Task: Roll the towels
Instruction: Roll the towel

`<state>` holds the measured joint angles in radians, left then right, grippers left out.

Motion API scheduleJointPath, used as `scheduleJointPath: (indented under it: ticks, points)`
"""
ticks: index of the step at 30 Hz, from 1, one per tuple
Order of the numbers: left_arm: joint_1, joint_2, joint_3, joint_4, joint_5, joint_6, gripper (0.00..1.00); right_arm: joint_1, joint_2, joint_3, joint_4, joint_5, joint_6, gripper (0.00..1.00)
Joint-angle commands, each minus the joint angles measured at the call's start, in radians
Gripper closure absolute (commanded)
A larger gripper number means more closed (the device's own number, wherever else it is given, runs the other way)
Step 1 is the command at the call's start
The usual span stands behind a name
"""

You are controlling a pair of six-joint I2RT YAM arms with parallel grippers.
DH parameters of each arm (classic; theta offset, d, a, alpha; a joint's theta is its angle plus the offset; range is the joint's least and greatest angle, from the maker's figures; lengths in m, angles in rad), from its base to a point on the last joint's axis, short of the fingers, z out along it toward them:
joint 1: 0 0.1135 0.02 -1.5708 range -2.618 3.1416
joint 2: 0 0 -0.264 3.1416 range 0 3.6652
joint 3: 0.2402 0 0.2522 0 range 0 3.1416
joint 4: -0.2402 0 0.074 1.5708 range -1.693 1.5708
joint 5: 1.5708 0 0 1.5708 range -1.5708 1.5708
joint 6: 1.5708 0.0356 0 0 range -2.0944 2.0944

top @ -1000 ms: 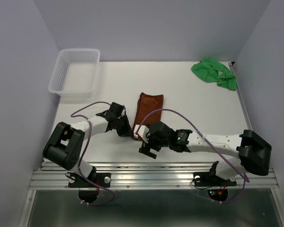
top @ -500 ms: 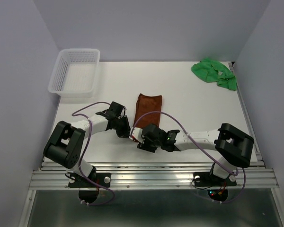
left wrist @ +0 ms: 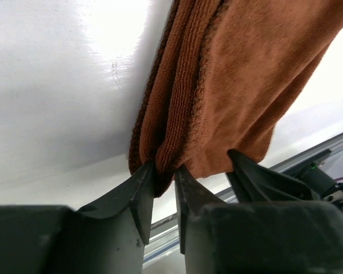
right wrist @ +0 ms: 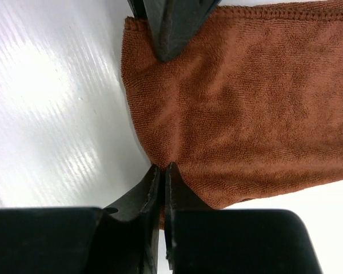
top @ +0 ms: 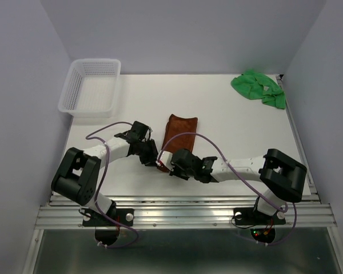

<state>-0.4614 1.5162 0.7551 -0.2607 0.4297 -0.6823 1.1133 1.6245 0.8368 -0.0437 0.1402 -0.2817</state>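
Soft, even overhead light kept the white desk [top: 234,137] bright with only faint shadows, flared into glare patches in both wrist views, and showed the brown towel [right wrist: 246,103] weave sharply.

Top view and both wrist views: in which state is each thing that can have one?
rust-brown towel: unrolled, folded, near end gripped
green towel: crumpled, far right corner, untouched
basket: upright, empty
left gripper: slightly open around rust-brown towel's near edge
right gripper: shut on the same edge
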Motion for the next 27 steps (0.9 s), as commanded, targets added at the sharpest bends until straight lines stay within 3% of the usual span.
scheduleJointPath:
  ticks: [1, 2, 5, 14, 21, 27]
  points:
    - [0.009, -0.082, 0.041, -0.031, 0.001, 0.007, 0.62, -0.020, -0.048, 0.062, -0.008, -0.076, 0.101, 0.98]
    - [0.010, -0.093, 0.043, -0.028, 0.000, 0.006, 0.52, -0.036, -0.052, 0.068, -0.012, -0.105, 0.128, 0.99]
    - [0.012, -0.122, 0.052, -0.029, -0.008, -0.002, 0.37, -0.061, -0.071, 0.084, -0.033, -0.169, 0.157, 0.99]
    - [0.023, -0.224, 0.078, -0.070, -0.101, -0.037, 0.21, -0.231, -0.075, 0.157, -0.100, -0.382, 0.252, 0.99]
    - [0.040, -0.254, 0.116, -0.115, -0.184, -0.040, 0.09, -0.309, -0.025, 0.174, -0.111, -0.464, 0.348, 0.99]
    - [0.043, -0.225, 0.115, -0.078, -0.152, -0.022, 0.08, -0.375, 0.031, 0.194, -0.113, -0.545, 0.401, 0.99]
